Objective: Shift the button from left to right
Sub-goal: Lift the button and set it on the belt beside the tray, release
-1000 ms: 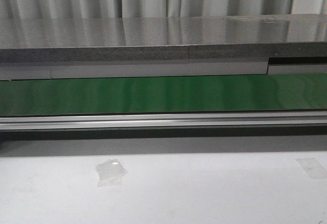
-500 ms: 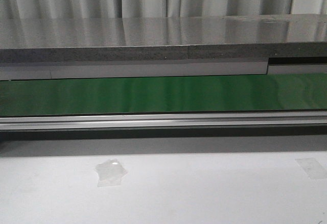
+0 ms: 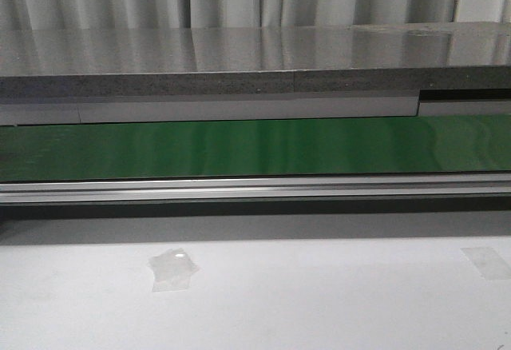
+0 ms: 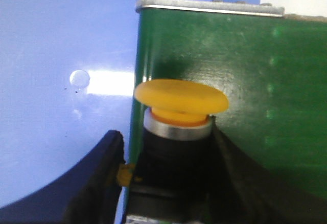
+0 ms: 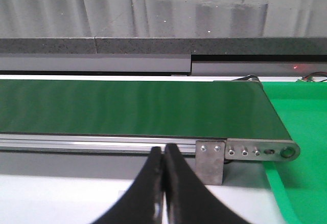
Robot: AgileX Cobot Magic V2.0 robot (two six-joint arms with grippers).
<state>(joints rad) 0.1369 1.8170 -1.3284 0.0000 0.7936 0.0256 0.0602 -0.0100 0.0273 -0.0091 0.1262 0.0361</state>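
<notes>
Left jaws [image 4: 166, 183] clamp one button [image 4: 180, 97] | right jaws [image 5: 164, 183] closed, empty

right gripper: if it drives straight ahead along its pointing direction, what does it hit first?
Probably the conveyor's aluminium side rail, just ahead of the shut right gripper, with the green belt behind it. Depth is unclear; if the fingertips sit higher, it may pass over the belt.

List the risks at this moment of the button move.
The left gripper holds the button low on its black body, so it may tilt or slip. It sits right at the end of the green belt; a release there could drop it off. The right gripper is shut, unready to receive.
</notes>
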